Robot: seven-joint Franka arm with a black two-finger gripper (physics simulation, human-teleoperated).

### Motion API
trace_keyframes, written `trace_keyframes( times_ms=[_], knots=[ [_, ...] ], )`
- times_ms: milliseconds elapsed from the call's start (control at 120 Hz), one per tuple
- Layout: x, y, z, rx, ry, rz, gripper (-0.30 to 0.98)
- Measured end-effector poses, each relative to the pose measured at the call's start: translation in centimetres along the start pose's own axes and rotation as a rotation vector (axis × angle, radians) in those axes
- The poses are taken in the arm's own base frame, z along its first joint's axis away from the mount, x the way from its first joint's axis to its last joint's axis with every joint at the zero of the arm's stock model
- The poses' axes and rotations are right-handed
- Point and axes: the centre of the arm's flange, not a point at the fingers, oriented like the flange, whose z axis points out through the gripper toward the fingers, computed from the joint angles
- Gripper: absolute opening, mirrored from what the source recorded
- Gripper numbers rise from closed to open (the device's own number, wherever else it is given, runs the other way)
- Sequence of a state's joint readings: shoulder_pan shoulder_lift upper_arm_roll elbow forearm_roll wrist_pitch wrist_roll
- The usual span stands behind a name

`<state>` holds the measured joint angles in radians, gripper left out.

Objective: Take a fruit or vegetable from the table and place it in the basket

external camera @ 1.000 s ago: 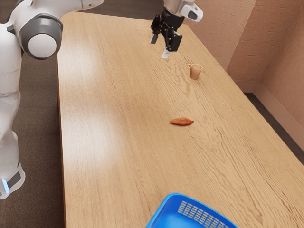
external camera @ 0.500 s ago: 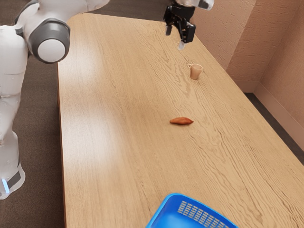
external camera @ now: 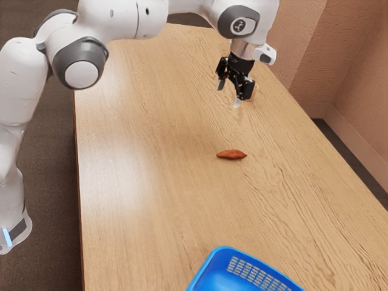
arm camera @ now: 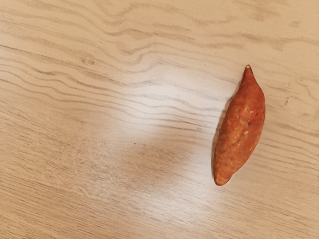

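Wrist view: a sweet potato [arm camera: 239,132] lies on the bare wood of the table [external camera: 139,151], thick through the middle and tapering to both ends, one of them drawn out to a narrow, dark tip. Its skin is a mottled orange-brown, faintly bumpy and flecked with small pale marks, and a thin shadow runs along one side. The wood around it is pale tan, its grain wavy and looping in some parts, fine and nearly straight in others, with a soft white sheen across it. In the exterior view the sweet potato rests between the claw [external camera: 228,95] and the basket [external camera: 225,248], well apart from both. The basket, partly cut off by the lower edge, is smooth, glossy blue, with a rounded corner and a wall pierced by a grid of small slots. The mug [external camera: 255,92] is a plain tan and partly hidden behind the claw; whether the two touch cannot be told. The arm [external camera: 121,21] has smooth white shells with grey rings at the joints, and beyond the table stands a rough, pinkish wall [external camera: 306,42]. The claw is black and angular, pointing down above the table, its two fingers [external camera: 220,85] spread wide with a clear gap between them.
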<state>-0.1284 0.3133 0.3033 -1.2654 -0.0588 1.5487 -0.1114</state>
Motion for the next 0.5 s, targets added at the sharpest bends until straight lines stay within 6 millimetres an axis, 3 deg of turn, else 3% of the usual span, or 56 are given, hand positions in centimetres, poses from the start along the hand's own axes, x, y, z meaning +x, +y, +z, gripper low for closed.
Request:
trace_keyframes(
  times_ms=[175, 350, 500],
  knots=[
    [-2.2, 0.9, 3.5, -0.012, 0.004, 0.049, 0.69],
    [-2.0, 4.2, 5.3, -0.015, 0.076, 0.133, 0.69],
    [-1.5, 4.4, 6.4, -0.018, 0.114, 0.153, 0.69]
  ],
)
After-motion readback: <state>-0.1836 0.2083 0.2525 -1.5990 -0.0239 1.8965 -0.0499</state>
